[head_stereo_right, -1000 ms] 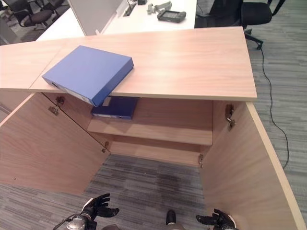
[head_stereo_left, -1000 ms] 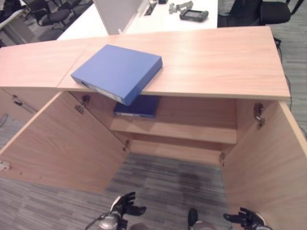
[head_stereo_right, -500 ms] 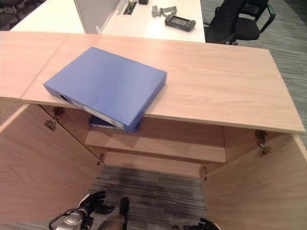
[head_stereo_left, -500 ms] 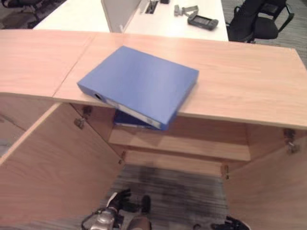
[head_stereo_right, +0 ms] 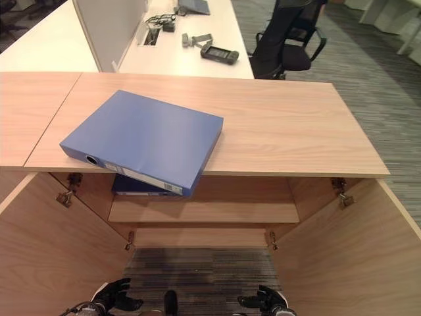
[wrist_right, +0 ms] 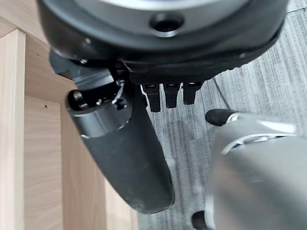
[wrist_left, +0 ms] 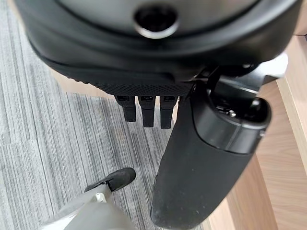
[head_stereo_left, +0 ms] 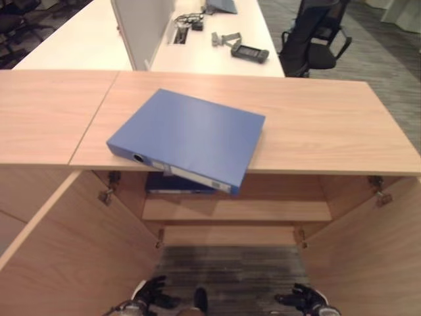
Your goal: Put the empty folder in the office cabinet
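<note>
Left hand (head_stereo_left: 150, 293) hanging low, fingers relaxed and spread, holding nothing, right hand (head_stereo_left: 304, 298) hanging level with it, fingers loosely extended, likewise holding nothing

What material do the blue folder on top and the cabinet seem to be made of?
Folder: probably plastic-covered board, since its blue cover is smooth, matt and stiff, with a metal-looking ring on the spine. Cabinet: seems to be wood-look laminate board, with an even, pale grain, flat panels and metal hinges.
</note>
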{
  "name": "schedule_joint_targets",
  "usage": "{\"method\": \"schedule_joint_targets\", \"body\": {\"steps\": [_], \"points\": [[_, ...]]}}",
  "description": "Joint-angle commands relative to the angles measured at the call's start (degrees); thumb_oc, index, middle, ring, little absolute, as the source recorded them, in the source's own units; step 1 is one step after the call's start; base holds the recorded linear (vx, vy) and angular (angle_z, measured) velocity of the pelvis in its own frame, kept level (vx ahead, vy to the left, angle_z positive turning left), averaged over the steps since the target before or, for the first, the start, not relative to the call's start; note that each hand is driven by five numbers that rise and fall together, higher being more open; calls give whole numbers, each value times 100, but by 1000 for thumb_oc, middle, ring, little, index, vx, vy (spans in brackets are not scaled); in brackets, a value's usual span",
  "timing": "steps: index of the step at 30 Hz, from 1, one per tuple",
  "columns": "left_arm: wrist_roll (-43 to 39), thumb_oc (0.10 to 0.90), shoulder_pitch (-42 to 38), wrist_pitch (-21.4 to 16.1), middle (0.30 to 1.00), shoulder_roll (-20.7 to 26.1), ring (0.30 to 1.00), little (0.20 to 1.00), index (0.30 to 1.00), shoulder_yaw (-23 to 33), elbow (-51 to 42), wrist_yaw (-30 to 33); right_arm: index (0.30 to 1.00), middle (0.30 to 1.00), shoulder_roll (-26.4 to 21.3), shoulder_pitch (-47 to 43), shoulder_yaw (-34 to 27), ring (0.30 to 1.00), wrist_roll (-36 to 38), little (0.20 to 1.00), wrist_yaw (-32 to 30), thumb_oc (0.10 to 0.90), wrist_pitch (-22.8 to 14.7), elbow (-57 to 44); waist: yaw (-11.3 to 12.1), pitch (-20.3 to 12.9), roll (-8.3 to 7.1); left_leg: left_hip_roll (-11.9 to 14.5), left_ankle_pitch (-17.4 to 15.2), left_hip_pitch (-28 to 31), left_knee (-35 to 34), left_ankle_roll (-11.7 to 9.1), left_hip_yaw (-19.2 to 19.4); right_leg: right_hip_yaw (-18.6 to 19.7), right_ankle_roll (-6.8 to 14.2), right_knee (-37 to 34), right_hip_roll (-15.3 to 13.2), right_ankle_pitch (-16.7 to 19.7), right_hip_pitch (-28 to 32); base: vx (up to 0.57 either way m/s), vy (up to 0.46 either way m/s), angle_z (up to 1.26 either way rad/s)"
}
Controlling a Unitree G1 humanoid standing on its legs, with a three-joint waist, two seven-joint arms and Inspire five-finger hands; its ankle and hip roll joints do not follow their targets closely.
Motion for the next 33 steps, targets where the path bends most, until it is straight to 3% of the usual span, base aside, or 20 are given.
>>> {"method": "schedule_joint_targets", "body": {"steps": [1, 3, 10, 15, 17, 18, 19, 23, 25, 33], "points": [[81, 800, -227, -158, 900, 133, 900, 900, 900, 125, 29, 23, 900, 900, -411, 80, -4, 900, -106, 900, -20, 800, -190, -225, 77, 86, 202, 275, -408, 37, 179, -538, -160, 221, -40, -341, 148, -371, 242, 3, -146, 15], [25, 800, -242, -153, 900, 101, 900, 900, 900, 184, 92, 37, 900, 900, -440, 121, 16, 900, -133, 900, -2, 800, -163, -167, 66, 63, 208, 336, -332, 38, 151, -627, -189, 325, -115, -552, 197, -381, 306, -9, -173, 15], [53, 800, -193, -158, 900, -54, 900, 900, 900, 100, 80, 29, 900, 900, -621, 236, 24, 900, -232, 900, 0, 800, -168, -144, 60, 0, 320, 685, -11, 10, 87, -1000, -334, 149, -296, -1576, 400, -243, 858, -32, -187, 11], [-28, 800, -221, -155, 900, -143, 900, 900, 900, 93, 71, 61, 900, 900, -789, 206, 18, 900, -218, 900, -4, 800, -201, -150, 102, 165, 389, 892, 288, -235, 207, -1236, -374, -52, -381, -1704, 498, -324, 986, -97, -163, 8], [-42, 800, -256, -155, 900, -174, 900, 900, 900, 63, 75, 53, 900, 900, -856, 184, 3, 900, -205, 900, -11, 800, -194, -131, 68, 259, 357, 934, 219, -433, 593, -1269, -318, -178, -415, -1704, 450, -272, 948, -195, -122, 15], [-30, 800, -258, -147, 900, -206, 900, 900, 900, 52, 96, 36, 900, 900, -902, 159, -17, 900, -187, 900, -25, 800, -186, -74, 25, 264, 296, 891, -19, -402, 902, -1238, -321, -236, -472, -1703, 409, -215, 866, -171, -94, 17], [-30, 800, -257, -147, 900, -206, 900, 900, 900, 52, 96, 37, 900, 900, -902, 159, -16, 900, -186, 900, -25, 800, -187, -72, 22, 267, 298, 893, -34, -406, 920, -1238, -325, -238, -470, -1703, 410, -219, 872, -122, -83, 17], [63, 800, -199, -123, 900, -279, 900, 900, 900, 2, 226, 15, 900, 900, -912, 157, -44, 900, -170, 900, -13, 800, -187, 56, -133, 99, 252, 558, -709, 93, 1103, -1069, -466, -326, -567, -1592, 479, -198, 647, -61, -53, -28], [127, 800, -139, -102, 900, -315, 900, 900, 900, -22, 219, -1, 900, 900, -891, 185, -55, 900, -139, 900, 1, 800, -182, 61, -160, 60, 306, 520, -737, 225, 956, -1001, -382, -342, -574, -1469, 552, -222, 616, 24, 10, 22], [242, 800, -136, -99, 900, -277, 900, 900, 900, -40, 218, 10, 900, 900, -724, 224, 4, 900, -192, 900, 17, 800, -149, 100, -116, -75, 268, 411, -732, 567, 461, -871, -411, -335, -524, -1236, 509, -250, 733, 41, 36, 26]]}}
